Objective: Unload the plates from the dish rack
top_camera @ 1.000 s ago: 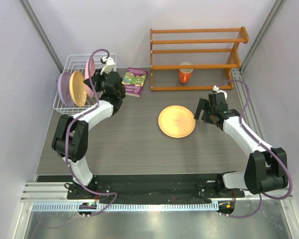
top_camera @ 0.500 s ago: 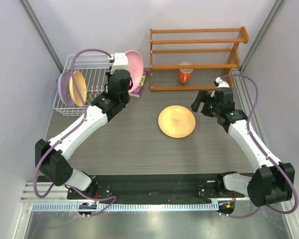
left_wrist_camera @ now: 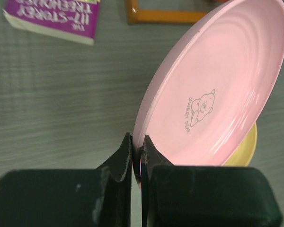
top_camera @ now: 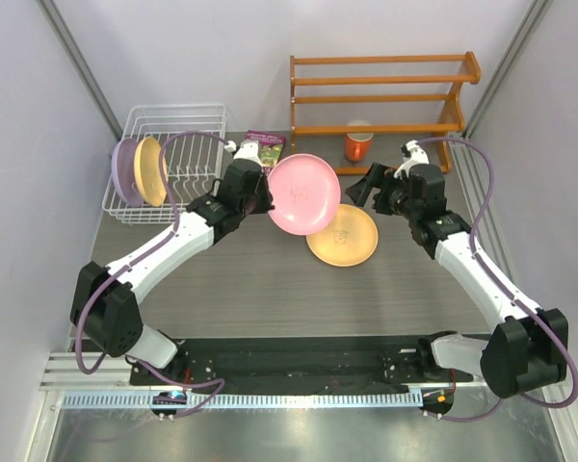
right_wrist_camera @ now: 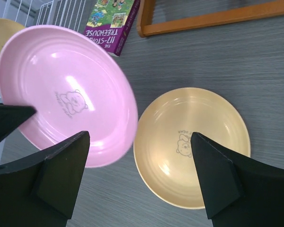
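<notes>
— What do we see in the dish rack [top_camera: 178,130]?

— We count two plates standing on edge at its left end. The lavender plate [top_camera: 122,171] is outermost, and the racked yellow-orange plate [top_camera: 152,170] stands just beside it on the inner side. The rack sits at the far left corner of the bench [top_camera: 241,284].

— And where is the pink plate [top_camera: 304,193]?

— We find it out of the rack, held tilted above the middle of the bench. The left pincer [left_wrist_camera: 136,150] is clamped on its rim, fingers pressed together with only the plate's edge between them. Its bear print faces up and to the right.

— What lies under it?

— The loose yellow-orange plate [top_camera: 347,239] lies flat on the bench. From above, the pink plate overlaps its upper left edge.

— And the right pincer [top_camera: 374,183]?

— Its jaws stand wide apart and hold nothing. It hangs just right of the pink plate, and its own camera looks down on both plates.

— What else holds things?

— The orange wooden shelf [top_camera: 380,96] carries an orange mug [top_camera: 357,145] on its lowest level. A paperback book [top_camera: 266,144] lies between shelf and rack.
</notes>
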You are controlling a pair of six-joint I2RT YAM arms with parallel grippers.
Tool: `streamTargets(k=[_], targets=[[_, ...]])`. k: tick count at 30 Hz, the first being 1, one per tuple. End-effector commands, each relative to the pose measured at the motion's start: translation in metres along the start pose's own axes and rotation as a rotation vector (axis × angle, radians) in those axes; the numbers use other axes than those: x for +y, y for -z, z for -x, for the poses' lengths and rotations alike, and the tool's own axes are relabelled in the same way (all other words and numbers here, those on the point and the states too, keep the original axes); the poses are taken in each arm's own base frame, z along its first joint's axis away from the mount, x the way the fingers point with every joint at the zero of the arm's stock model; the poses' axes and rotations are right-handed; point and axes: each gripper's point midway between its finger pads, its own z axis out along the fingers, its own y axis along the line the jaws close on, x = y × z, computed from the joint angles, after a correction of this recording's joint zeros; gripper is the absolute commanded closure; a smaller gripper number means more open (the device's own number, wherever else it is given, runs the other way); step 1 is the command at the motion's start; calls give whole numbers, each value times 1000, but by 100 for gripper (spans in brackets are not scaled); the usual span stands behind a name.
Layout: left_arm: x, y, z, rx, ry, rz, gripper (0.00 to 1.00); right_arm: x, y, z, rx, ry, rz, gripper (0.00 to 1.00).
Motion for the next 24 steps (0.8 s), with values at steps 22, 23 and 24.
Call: streamTargets(k=[22, 23, 24], targets=[[-26, 10, 0, -26, 123, -156, 53, 1, -23, -20, 7, 39, -42, 99], [-20, 10, -2, -23, 111, -127, 42, -2, -20, -19, 2, 43, -57, 99], [-10, 7, -1, -34, 94, -74, 34, -7, -17, -14, -19, 50, -93, 99]])
